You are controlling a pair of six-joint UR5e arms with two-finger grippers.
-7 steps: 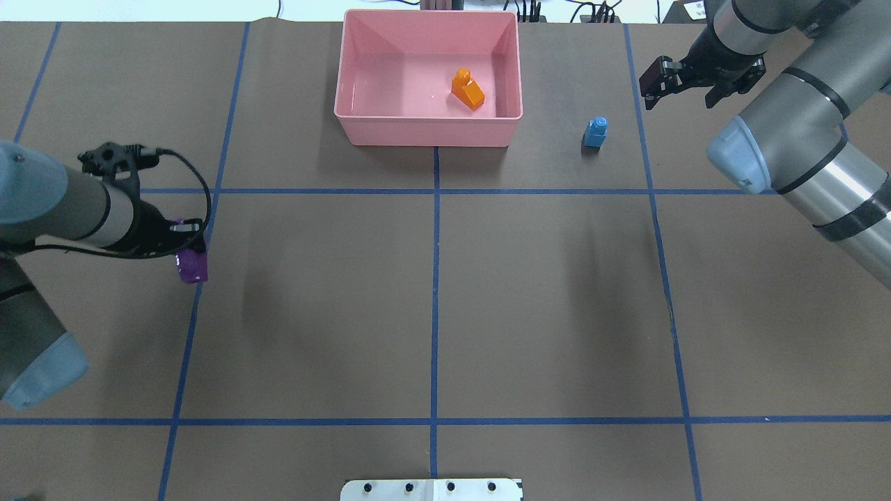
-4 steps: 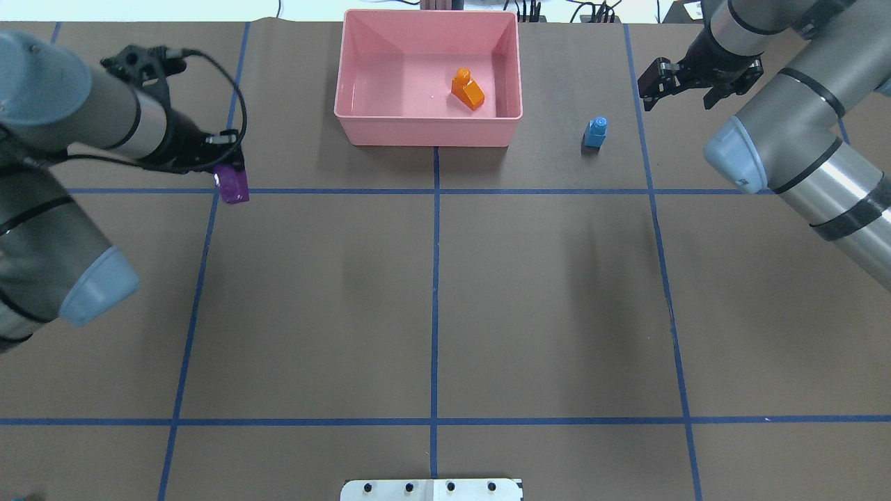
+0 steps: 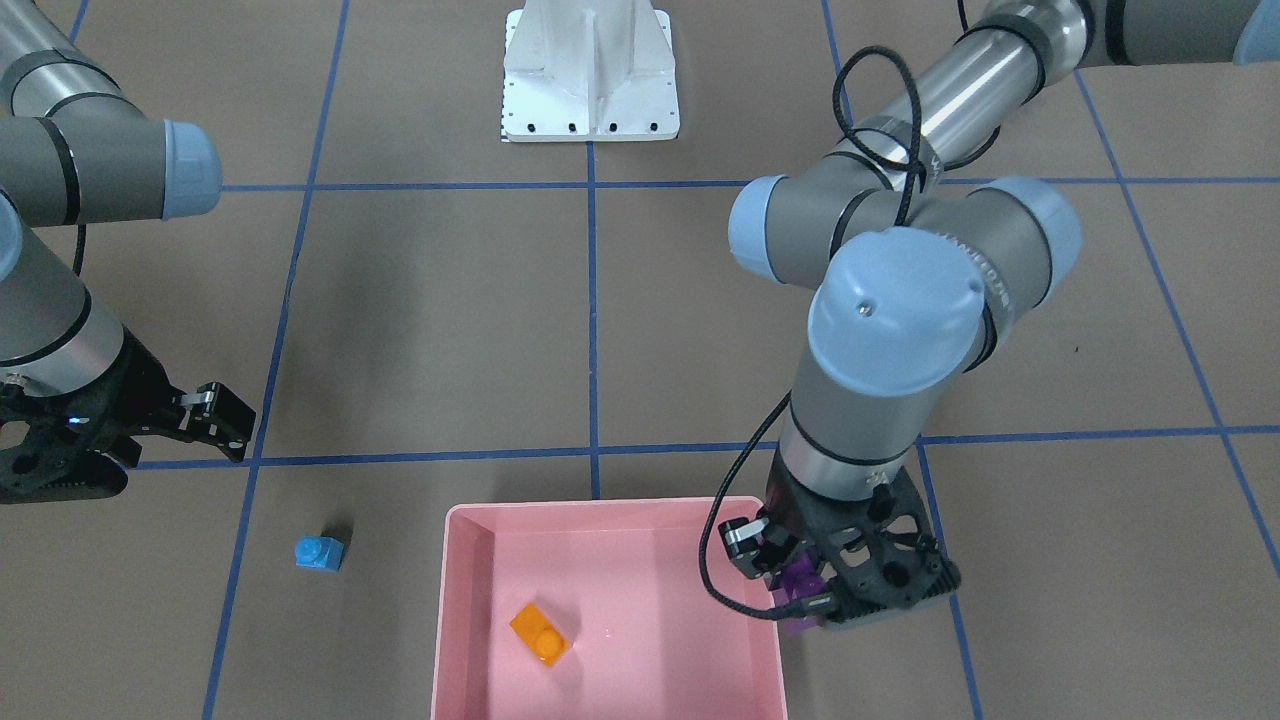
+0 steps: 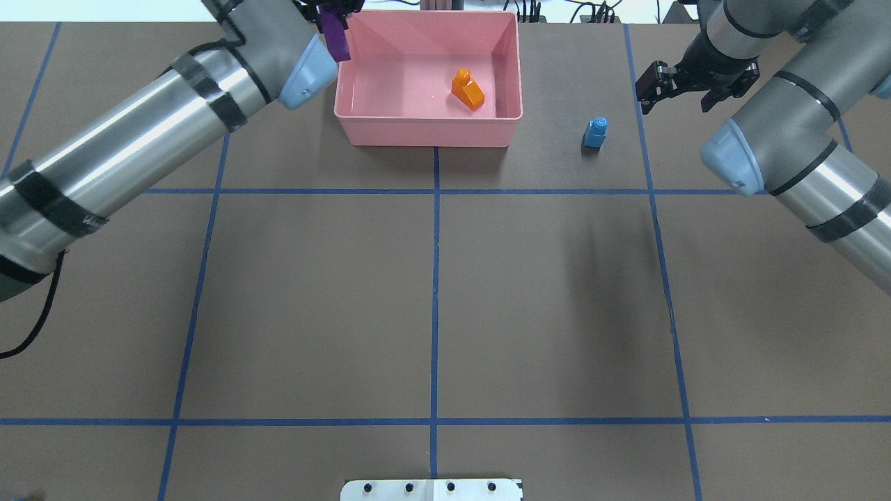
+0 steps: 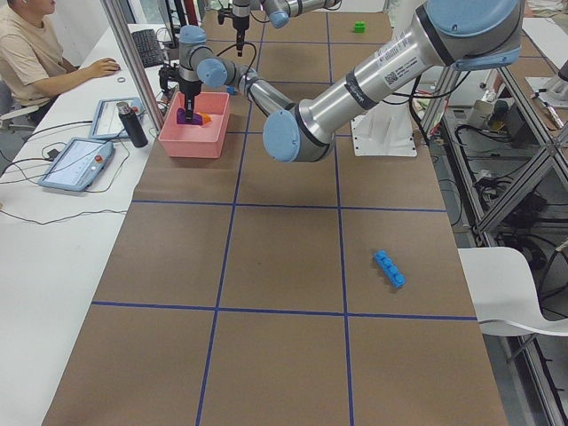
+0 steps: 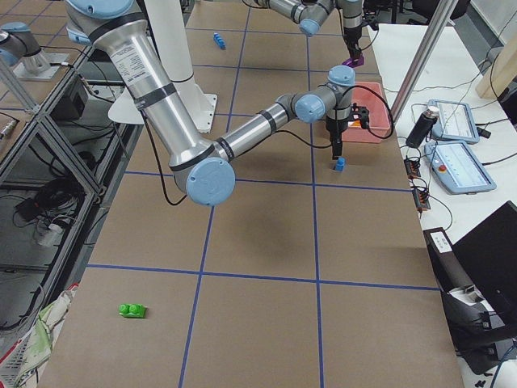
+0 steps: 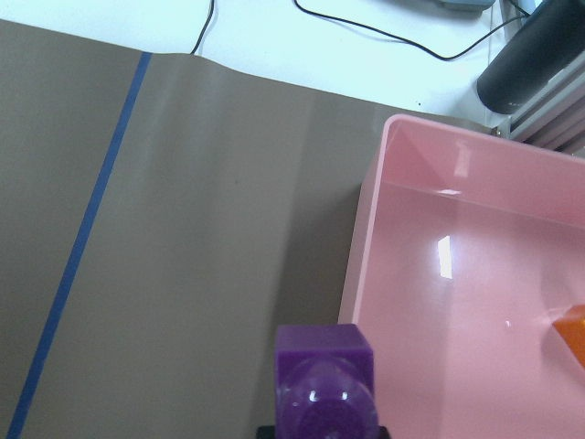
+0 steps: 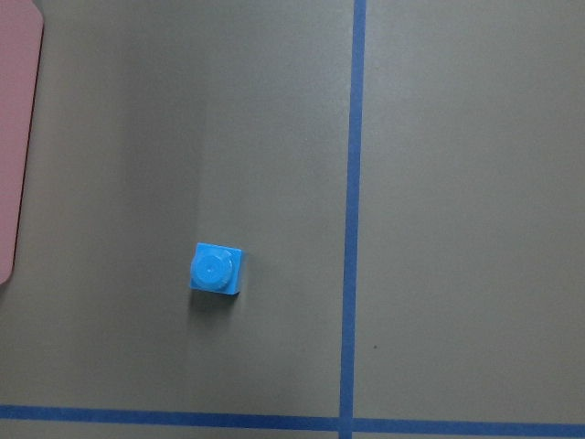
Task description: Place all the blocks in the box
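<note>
The pink box (image 4: 428, 132) stands at the table's far middle with the orange block (image 4: 467, 88) inside. My left gripper (image 4: 334, 14) is shut on the purple block (image 4: 337, 38) and holds it above the box's left rim near the far corner. In the left wrist view the purple block (image 7: 324, 380) hangs at the edge of the box wall (image 7: 366, 265). The small blue block (image 4: 595, 132) stands on the table right of the box. My right gripper (image 4: 679, 97) is open and empty, right of and beyond it. The long blue block (image 5: 389, 268) and the green block (image 6: 132, 309) lie far off at the table's ends.
The white robot base (image 4: 431, 489) sits at the near edge. Blue tape lines cross the brown table cover. A desk with tablets, a dark bottle (image 5: 133, 124) and a seated person (image 5: 35, 53) lies beyond the box's far side.
My left arm has swung from the table's left side up to the box's far left corner, carrying the purple block. My right gripper has barely shifted.
</note>
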